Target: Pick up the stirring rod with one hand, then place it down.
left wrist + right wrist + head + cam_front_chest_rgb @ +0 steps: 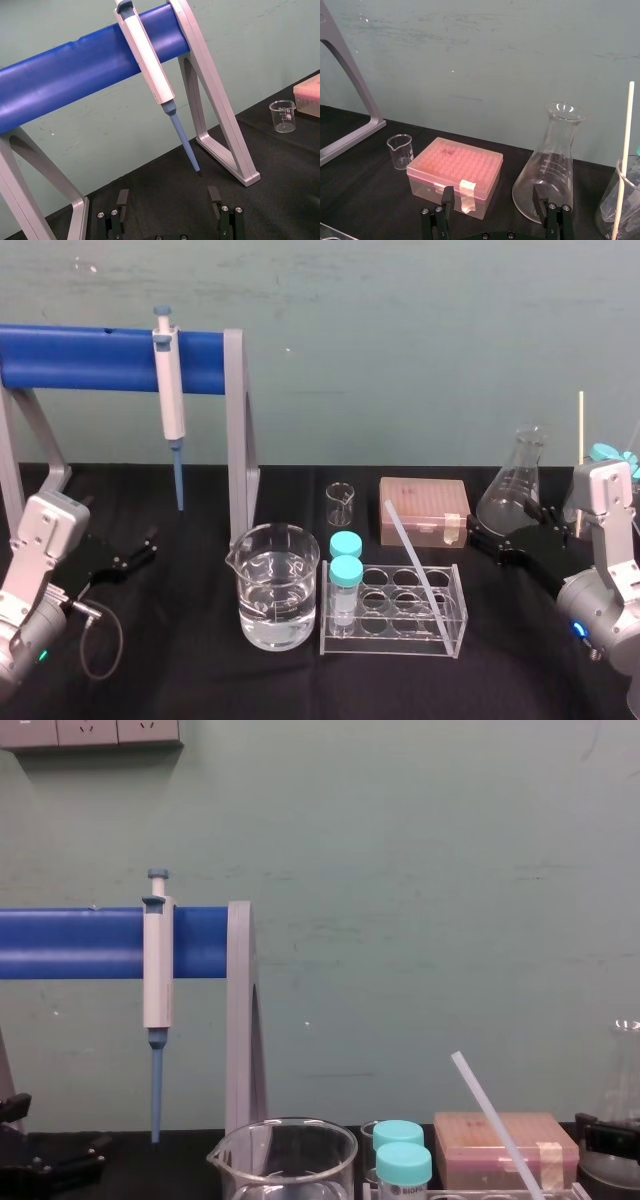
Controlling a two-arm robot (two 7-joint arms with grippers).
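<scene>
We see the rod (412, 555) (490, 1120) standing tilted in the clear rack (400, 645) at the middle of the black table (200, 680). Its lower end sits in a well toward the rack's front right, and its upper end leans back and to the left, toward the pink box (423, 508). Neither gripper touches it. The left gripper (140, 550) (168, 191) sits low over the table on the left, near the foot of the blue stand (90, 358) where the pipette (170, 390) hangs. Its jaws are spread apart with nothing between them. The right gripper (508, 532) (493, 192) sits low on the right, just in front of the flask (515, 485). Its jaws are also wide apart and empty, and they face the box and the flask. Two teal-capped tubes (346, 575) stand in the left end of the rack, and a beaker (278, 585) of water stands just beside the rack on its left. A small beaker (340, 503) stands behind the rack, left of the box. At the far right we see a thin pale stick (580, 460) (625, 150) standing nearly upright in a glass (615, 210).
</scene>
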